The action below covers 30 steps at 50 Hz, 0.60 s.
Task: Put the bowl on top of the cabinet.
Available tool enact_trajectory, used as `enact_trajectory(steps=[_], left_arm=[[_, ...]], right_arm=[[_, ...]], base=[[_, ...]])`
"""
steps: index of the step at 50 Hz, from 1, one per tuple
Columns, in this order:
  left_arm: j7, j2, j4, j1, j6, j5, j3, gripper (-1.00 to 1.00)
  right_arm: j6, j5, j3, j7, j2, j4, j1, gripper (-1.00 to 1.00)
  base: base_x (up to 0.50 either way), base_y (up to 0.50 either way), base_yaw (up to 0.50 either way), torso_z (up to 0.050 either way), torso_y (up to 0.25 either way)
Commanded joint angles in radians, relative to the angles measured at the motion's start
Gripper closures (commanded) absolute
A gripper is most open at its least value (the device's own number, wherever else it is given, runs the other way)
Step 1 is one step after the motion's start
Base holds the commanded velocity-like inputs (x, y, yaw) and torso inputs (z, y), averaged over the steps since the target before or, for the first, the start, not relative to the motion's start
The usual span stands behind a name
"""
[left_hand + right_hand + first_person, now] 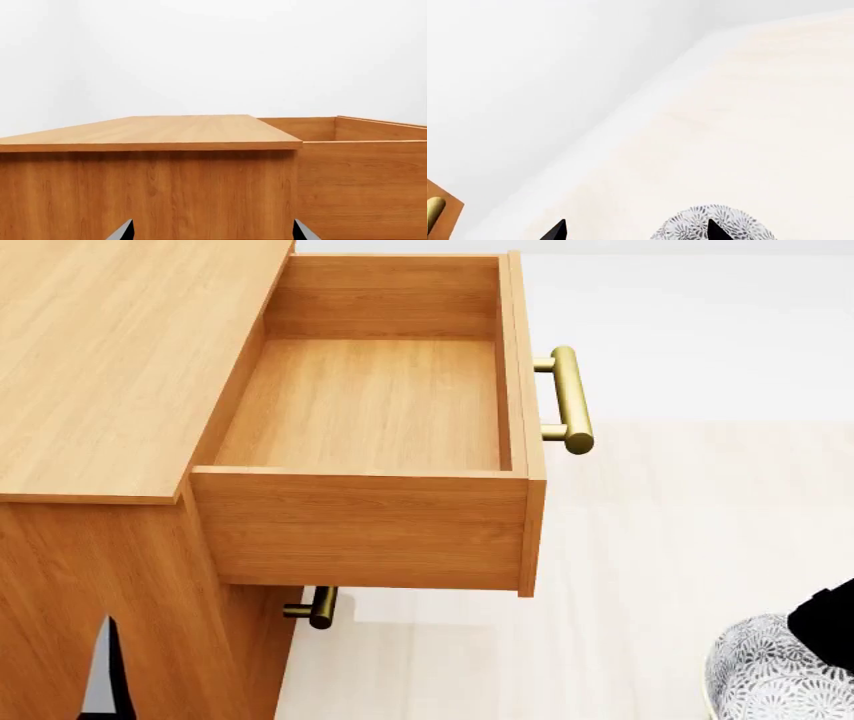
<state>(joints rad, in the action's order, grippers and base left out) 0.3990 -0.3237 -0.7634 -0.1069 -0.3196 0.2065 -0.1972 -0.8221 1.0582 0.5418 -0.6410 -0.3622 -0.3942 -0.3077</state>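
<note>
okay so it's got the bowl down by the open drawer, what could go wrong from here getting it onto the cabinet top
1. The open drawer juts out between the bowl and the cabinet top, so a low swing could hit its front or brass handle.
2. The bowl might end up in the drawer rather than on top.
3. The right gripper shows only its fingertips beside the bowl, so the grip can't be confirmed; it may slip.

Bowl (774, 675): white with dense dark floral pattern, sitting low at the head view's bottom right corner, partly cut off by the frame edge, well apart from the cabinet. Cabinet (107, 370): honey-brown wood, flat top showing bare; upper drawer (367, 405) standing pulled out, brass bar handle (570, 400) facing outward.
</note>
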Motion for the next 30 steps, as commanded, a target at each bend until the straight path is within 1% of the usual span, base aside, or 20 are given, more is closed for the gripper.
enact_trajectory(steps=[1,4,6,9,20,25,30], left_arm=[[-0.030,0.018,-0.011,-0.003,0.005,0.016,0.026,-1.00],[-0.030,0.017,-0.007,-0.002,0.010,0.019,0.028,-1.00],[-0.029,0.016,-0.006,-0.002,0.011,0.021,0.028,-1.00],[-0.028,0.014,-0.007,-0.001,0.010,0.025,0.030,-1.00],[-0.021,0.008,-0.012,0.001,0.006,0.032,0.029,-1.00],[-0.017,0.005,-0.017,0.001,0.003,0.033,0.026,-1.00],[-0.015,0.005,-0.011,0.002,0.007,0.030,0.021,-1.00]], right_arm=[[-0.060,-0.076,-0.011,0.046,-0.091,0.124,-0.006,-1.00],[-0.093,-0.065,-0.040,0.102,-0.124,0.194,-0.004,-1.00],[-0.096,-0.071,-0.049,0.110,-0.131,0.208,-0.004,-1.00],[-0.102,-0.108,-0.082,0.144,-0.171,0.265,0.007,-1.00],[-0.156,-0.104,-0.115,0.128,-0.208,0.286,-0.024,-1.00],[-0.168,-0.101,-0.138,0.163,-0.236,0.290,-0.036,-1.00],[-0.170,-0.101,-0.133,0.172,-0.252,0.299,-0.032,-1.00]], base=[[0.00,0.00,0.00,0.000,0.000],[0.00,0.00,0.00,0.000,0.000],[0.00,0.00,0.00,0.000,0.000],[0.00,0.00,0.00,0.000,0.000],[0.00,0.00,0.00,0.000,0.000],[0.00,0.00,0.00,0.000,0.000],[0.00,0.00,0.00,0.000,0.000]])
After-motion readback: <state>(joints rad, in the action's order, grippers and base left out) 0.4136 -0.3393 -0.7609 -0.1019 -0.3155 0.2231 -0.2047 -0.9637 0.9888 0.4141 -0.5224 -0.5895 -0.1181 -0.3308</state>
